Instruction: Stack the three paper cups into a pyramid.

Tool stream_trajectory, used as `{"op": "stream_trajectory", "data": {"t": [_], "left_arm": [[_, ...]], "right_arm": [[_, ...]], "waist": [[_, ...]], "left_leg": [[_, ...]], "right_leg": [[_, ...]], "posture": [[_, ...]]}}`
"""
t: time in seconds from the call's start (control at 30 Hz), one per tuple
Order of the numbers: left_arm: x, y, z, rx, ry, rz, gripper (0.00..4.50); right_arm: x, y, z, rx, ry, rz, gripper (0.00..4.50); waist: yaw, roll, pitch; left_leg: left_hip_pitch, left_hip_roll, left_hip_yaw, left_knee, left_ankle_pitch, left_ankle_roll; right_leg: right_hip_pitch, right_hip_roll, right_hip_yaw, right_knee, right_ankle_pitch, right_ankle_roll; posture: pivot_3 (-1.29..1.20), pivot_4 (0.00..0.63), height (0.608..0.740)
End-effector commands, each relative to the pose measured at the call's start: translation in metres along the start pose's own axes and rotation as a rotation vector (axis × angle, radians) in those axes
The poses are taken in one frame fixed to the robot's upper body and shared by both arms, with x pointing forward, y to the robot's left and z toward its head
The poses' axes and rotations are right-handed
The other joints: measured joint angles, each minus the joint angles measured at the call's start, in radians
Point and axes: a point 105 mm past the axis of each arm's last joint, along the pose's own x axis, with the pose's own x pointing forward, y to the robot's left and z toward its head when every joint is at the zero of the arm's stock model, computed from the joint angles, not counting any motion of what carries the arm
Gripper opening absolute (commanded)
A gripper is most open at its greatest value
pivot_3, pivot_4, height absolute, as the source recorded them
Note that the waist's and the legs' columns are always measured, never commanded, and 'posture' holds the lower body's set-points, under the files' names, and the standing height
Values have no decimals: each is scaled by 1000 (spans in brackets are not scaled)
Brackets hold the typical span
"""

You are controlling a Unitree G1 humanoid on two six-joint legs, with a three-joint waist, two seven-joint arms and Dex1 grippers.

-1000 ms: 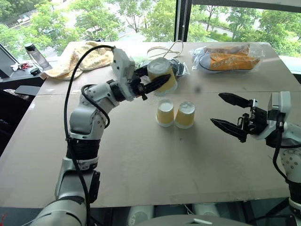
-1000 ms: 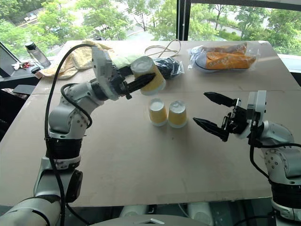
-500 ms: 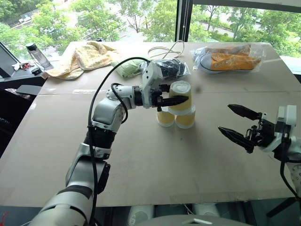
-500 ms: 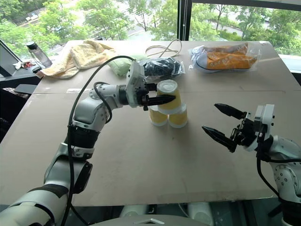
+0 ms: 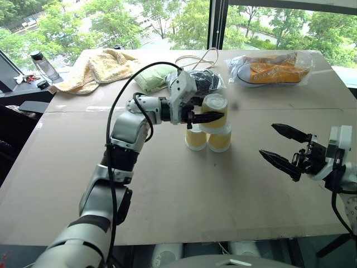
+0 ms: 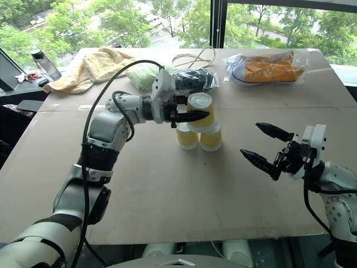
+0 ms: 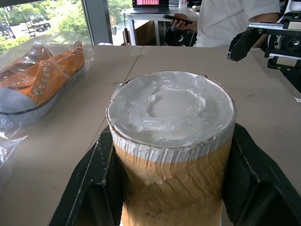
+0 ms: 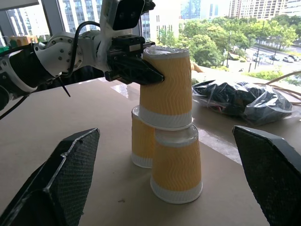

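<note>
Two yellow ribbed paper cups [image 5: 195,138] [image 5: 219,140] stand upside down, side by side, in the middle of the brown table [image 5: 167,190]. The third paper cup [image 5: 215,110], also upside down, rests across their white bases and forms the top of the pyramid. My left gripper [image 5: 216,115] reaches in level from the left and is shut on this top cup; its black fingers [image 7: 94,181] clamp both sides. My right gripper [image 5: 266,139] hovers open to the right of the stack, apart from it, with nothing between its fingers.
Along the far edge of the table lie an orange shoe in a plastic bag [image 5: 273,68], a black bagged item [image 5: 202,81], a green cloth [image 5: 152,78], a yellow towel [image 5: 97,66] and a looped cable [image 5: 195,58]. A person [image 7: 225,19] stands beyond the table.
My left gripper carried the cup down and to the right onto the two standing cups, then held still for the last half second. My right gripper drifted slightly lower and outward, still open.
</note>
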Motion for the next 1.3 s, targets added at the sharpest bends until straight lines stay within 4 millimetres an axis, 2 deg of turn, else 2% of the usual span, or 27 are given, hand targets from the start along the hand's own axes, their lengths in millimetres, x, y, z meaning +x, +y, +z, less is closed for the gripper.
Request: {"op": "stream_trajectory", "data": {"t": [0.03, 0.63, 0.73, 0.8, 0.83, 1.1, 1.3], "left_arm": [[-4, -2, 22, 46, -50, -14, 2264], [-7, -4, 2, -6, 3, 6, 2264], [-8, -1, 1, -7, 6, 27, 3302], [-8, 0, 3, -9, -10, 37, 4209], [-8, 1, 5, -8, -17, 40, 4398], [-10, -2, 19, 0, -88, 45, 4398], [-16, -4, 39, 31, -148, 50, 4398]], "right_arm": [[2, 3, 11, -49, -22, 14, 4500], [-2, 3, 8, -43, -17, 19, 4500], [-2, 3, 7, -41, -16, 23, 4500], [-2, 3, 6, -40, -15, 25, 4500], [-2, 3, 6, -40, -15, 25, 4500], [-3, 2, 4, -39, -12, 31, 4500], [-3, 0, 4, -40, -13, 33, 4500]], "waist": [[0, 0, 0], [0, 0, 0], [0, 0, 0], [0, 0, 0], [0, 0, 0], [0, 0, 0], [0, 0, 0]], "left_leg": [[0, 0, 0, 0, 0, 0], [0, 0, 0, 0, 0, 0], [0, 0, 0, 0, 0, 0], [0, 0, 0, 0, 0, 0], [0, 0, 0, 0, 0, 0], [0, 0, 0, 0, 0, 0], [0, 0, 0, 0, 0, 0]], "right_leg": [[0, 0, 0, 0, 0, 0], [0, 0, 0, 0, 0, 0], [0, 0, 0, 0, 0, 0], [0, 0, 0, 0, 0, 0], [0, 0, 0, 0, 0, 0], [0, 0, 0, 0, 0, 0], [0, 0, 0, 0, 0, 0]], "posture": [[0, 150, 740], [0, 150, 740], [0, 150, 740], [0, 150, 740], [0, 150, 740], [0, 150, 740], [0, 150, 740]]}}
